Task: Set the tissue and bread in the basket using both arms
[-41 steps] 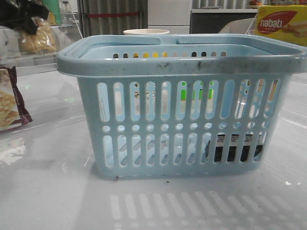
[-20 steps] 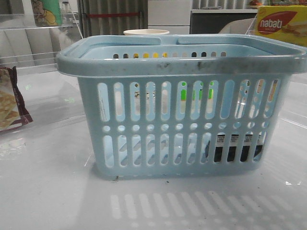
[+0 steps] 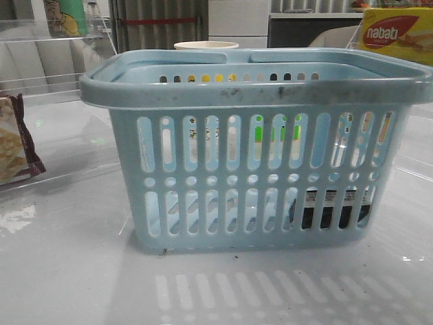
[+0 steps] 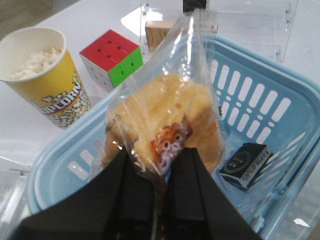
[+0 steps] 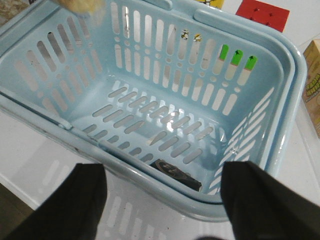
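The light-blue basket (image 3: pixel 257 91) stands in the middle of the table. The black tissue pack (image 3: pixel 335 210) lies on the basket floor at its right end; it also shows in the left wrist view (image 4: pixel 247 165) and the right wrist view (image 5: pixel 177 175). My left gripper (image 4: pixel 157 160) is shut on the clear wrapper of the golden-brown bread (image 4: pixel 165 110) and holds it above the basket (image 4: pixel 280 70). A corner of the bread (image 5: pixel 82 5) shows in the right wrist view. My right gripper (image 5: pixel 165 205) is open and empty, over the basket's rim (image 5: pixel 165 170). Neither gripper shows in the front view.
A maroon-edged cracker bag (image 3: pixel 13 139) lies at the left. A yellow Nabati box (image 3: pixel 396 34) stands at the back right. Behind the basket are a yellow popcorn cup (image 4: pixel 45 75), a colour cube (image 4: pixel 112 60) and a wooden block (image 4: pixel 157 32).
One second ago my left gripper with the bread showed at the front view's top left; it has since left that view. The basket and tissue have not moved.
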Robot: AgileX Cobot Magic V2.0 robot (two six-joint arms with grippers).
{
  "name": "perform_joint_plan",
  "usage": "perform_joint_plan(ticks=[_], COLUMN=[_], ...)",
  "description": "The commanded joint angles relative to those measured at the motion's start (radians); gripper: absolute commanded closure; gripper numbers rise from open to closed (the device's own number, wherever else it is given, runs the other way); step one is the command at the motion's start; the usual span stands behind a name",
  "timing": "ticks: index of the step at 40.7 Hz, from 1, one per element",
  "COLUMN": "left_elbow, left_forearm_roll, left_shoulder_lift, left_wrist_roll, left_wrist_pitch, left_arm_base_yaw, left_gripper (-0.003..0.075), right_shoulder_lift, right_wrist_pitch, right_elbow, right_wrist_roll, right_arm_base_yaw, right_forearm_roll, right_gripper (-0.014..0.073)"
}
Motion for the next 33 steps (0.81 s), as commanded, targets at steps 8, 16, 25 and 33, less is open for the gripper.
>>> perform_joint_plan(ticks=[8,16,25,33], left_elbow=[-0.032,-0.032,-0.032,0.009], left_forearm_roll=[0.011,0.013,0.013,-0.025], left_shoulder_lift=[0.125,0.176,0.131,0.004], left_wrist_roll=[0.002,0.002,0.000,0.000], left_wrist_pitch=[-0.094,-0.135,-0.116,-0.087], left_arm_base_yaw=[-0.014,-0.014,-0.014,-0.014], left_gripper=[0.0596,0.0315,0.0245,0.0246], right_shoulder_lift=[-0.007,-0.007,-0.007,-0.007], right_wrist_pitch=[-0.068,-0.068,-0.068,-0.068], right_elbow=[-0.025,-0.025,-0.025,-0.025], right_wrist_roll=[-0.009,-0.009,-0.009,-0.009], right_arm_base_yaw=[0.001,0.001,0.001,0.001], right_forearm_roll=[-0.004,-0.004,-0.004,-0.004], right_gripper=[0.0012,0.0012,0.0012,0.0012])
